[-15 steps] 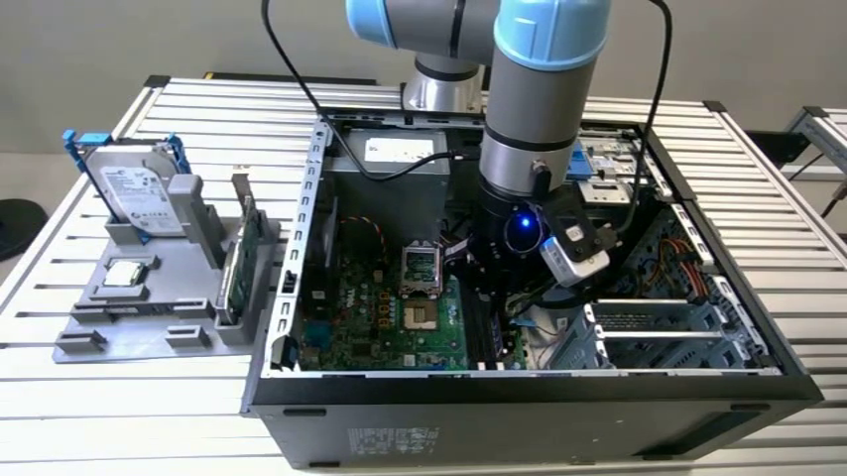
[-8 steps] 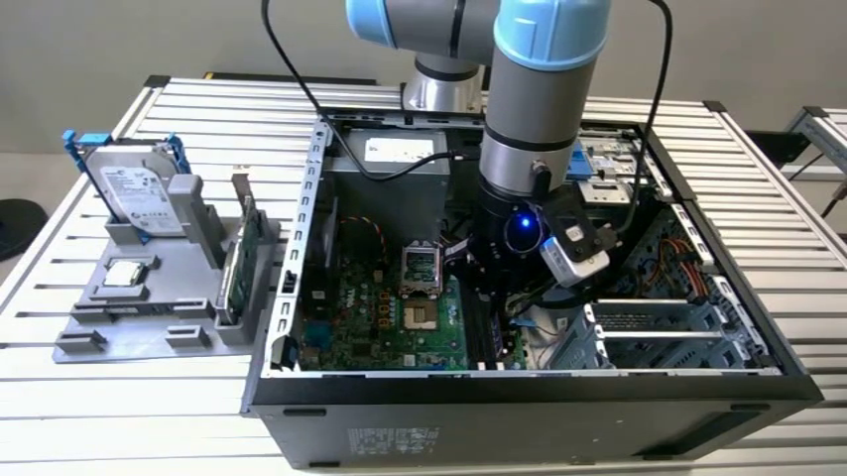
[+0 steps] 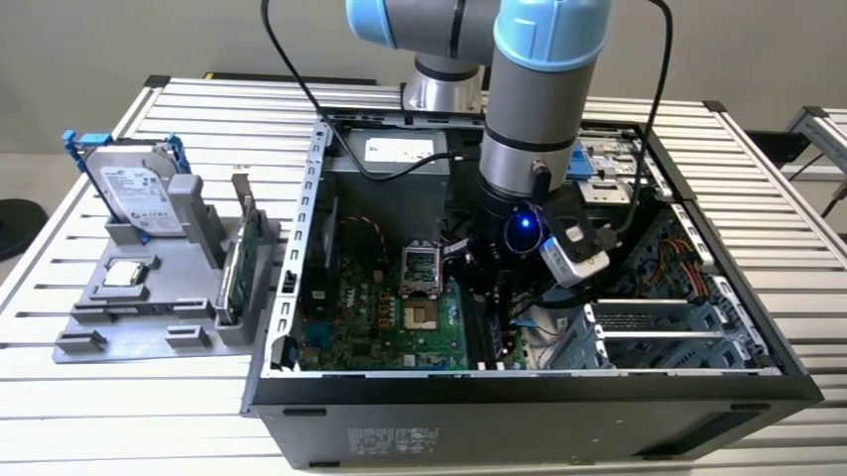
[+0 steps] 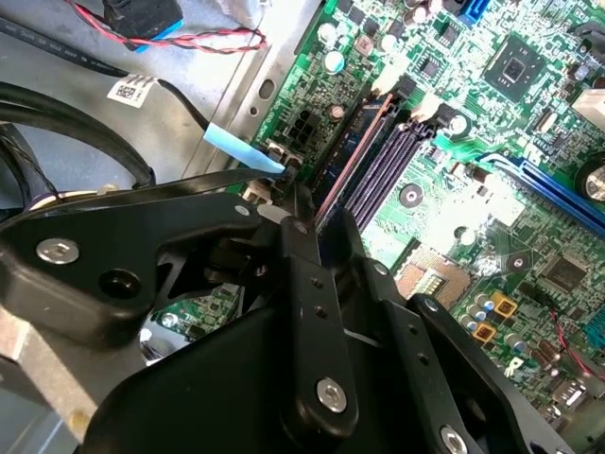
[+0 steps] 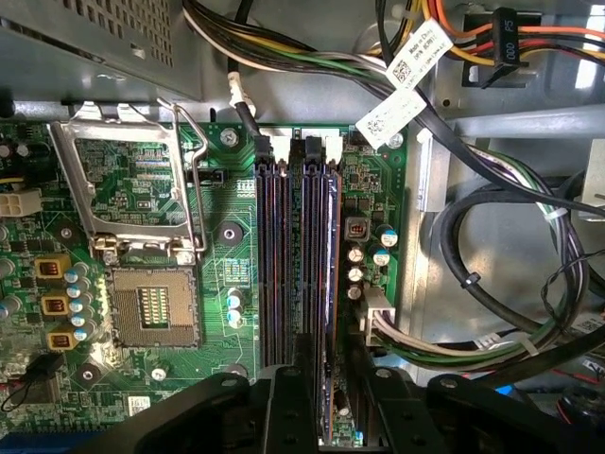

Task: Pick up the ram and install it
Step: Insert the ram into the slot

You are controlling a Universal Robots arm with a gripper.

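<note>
Jaws [image 5: 317, 397] open at ram [image 5: 319, 274] | ram stands edge-down in a slot [image 5: 269, 265] on your motherboard [image 5: 142, 246] | risk: if it sits skewed, pressing could jam contacts or crack it

One robot arm [image 3: 530, 109] is seen at the upper middle of the exterior view, reaching into one open computer case [image 3: 741, 382]. At the left of that view, one hard drive [image 3: 137, 188], one expansion card [image 3: 238, 260] and one grey fixture tray [image 3: 99, 317] are counted. One empty processor socket [image 5: 151, 312] is seen at the lower left of the first wrist view.
</note>
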